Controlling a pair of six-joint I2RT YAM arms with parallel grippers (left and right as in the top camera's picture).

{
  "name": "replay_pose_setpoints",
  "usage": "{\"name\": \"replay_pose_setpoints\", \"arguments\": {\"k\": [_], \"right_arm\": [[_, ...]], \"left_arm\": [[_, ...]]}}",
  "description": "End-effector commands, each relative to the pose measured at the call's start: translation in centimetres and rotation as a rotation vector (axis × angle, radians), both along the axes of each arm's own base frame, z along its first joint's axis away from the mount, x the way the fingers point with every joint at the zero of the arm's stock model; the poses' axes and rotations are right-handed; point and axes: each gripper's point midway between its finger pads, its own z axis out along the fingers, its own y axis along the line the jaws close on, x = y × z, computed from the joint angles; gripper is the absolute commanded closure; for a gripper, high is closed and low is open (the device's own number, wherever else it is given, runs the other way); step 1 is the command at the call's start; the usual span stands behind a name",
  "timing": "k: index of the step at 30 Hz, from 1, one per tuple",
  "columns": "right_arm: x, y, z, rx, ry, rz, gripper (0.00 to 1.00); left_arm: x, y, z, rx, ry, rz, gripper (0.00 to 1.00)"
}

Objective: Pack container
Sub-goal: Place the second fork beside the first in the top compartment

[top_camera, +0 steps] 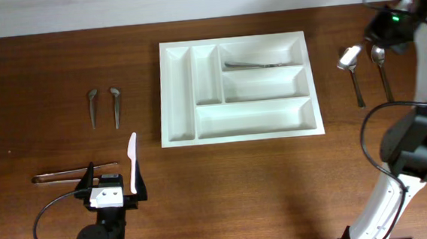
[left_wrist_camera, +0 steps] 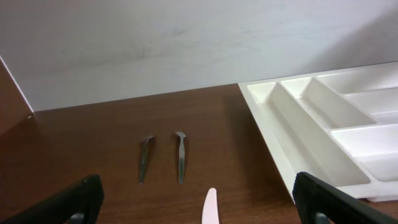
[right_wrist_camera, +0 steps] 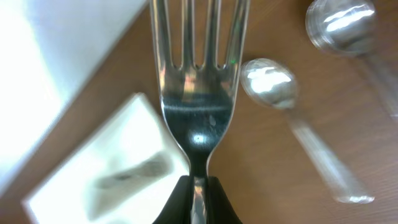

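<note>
White five-compartment container (top_camera: 178, 92) at bench (top_camera: 43, 56) centre, one metal utensil (top_camera: 258, 63) in its top right compartment, right end effector (right_wrist_camera: 198, 186) clamped on a fork (right_wrist_camera: 198, 93) above two spoons (right_wrist_camera: 268, 84), left end effector (top_camera: 114, 181) spread wide, empty, beside white knife (top_camera: 132, 163)

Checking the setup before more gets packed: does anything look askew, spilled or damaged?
Nothing stands out. The container sits square, one metal utensil lies inside its top long compartment, and the right end effector holds a fork straight.
</note>
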Motion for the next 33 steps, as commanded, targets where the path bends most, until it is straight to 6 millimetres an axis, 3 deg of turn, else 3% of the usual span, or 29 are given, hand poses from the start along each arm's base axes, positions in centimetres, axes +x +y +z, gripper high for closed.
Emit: {"name": "replay_pose_setpoints", "arguments": {"k": [1, 7, 11, 19, 25, 33], "right_arm": [[2.4, 5.3, 1.9, 0.205, -0.029, -0.167, 0.96], [5.1, 10.3, 2.9, 0.283, -0.072, -0.354, 0.96], [5.1, 13.0, 1.5, 0.29, -0.033, -0.499, 0.96], [5.7, 18.4, -1.8, 0.298, 0.012, -0.549, 0.96], [5.7, 20.5, -5.3, 0.286, 0.077, -0.536, 0.96], [5.7, 20.9, -7.9, 0.277, 0.123, -0.534, 0.96]], "left_arm": [[0.0, 0.1, -0.2, 0.01, 0.0, 0.005, 0.01], [0.0, 0.1, -0.2, 0.01, 0.0, 0.005, 0.01], [0.0, 0.1, -0.2, 0.01, 0.0, 0.005, 0.01], [0.0, 0.1, -0.2, 0.01, 0.0, 0.005, 0.01], [0.0, 0.1, -0.2, 0.01, 0.0, 0.005, 0.01], [0.0, 0.1, -0.2, 0.01, 0.0, 0.005, 0.01]]}}
